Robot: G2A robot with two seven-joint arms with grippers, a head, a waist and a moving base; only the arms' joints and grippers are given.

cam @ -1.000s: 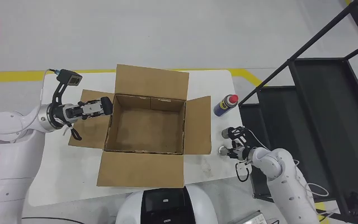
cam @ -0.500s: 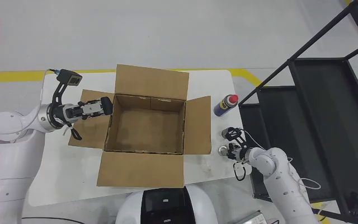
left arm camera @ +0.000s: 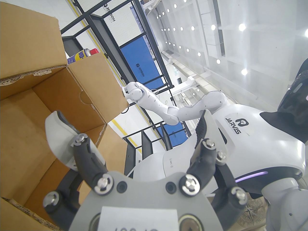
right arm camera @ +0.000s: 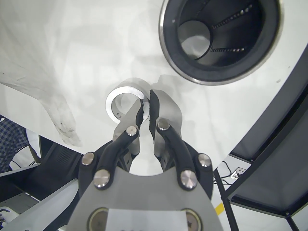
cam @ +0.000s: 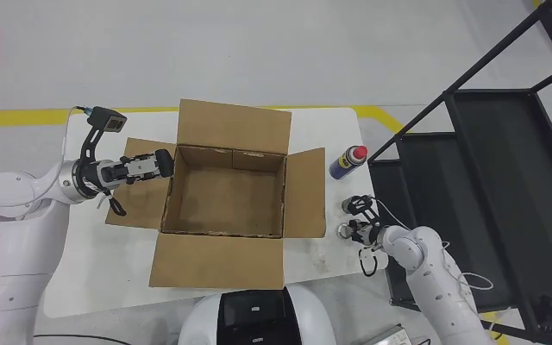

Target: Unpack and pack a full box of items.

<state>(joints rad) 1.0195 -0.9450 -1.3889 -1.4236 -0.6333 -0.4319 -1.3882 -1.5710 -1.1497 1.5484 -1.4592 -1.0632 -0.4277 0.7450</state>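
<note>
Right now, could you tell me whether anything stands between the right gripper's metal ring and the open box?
Nothing visible does. The right gripper pinches the metal ring beside the box; only its right flap and wall lie between. The spray can stands aside.

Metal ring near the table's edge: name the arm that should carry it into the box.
Right. The right pincer is shut on the wall of the metal ring, beside the black cup. The left pincer hangs open at the far side of the cardboard box, which lies between it and the ring.
</note>
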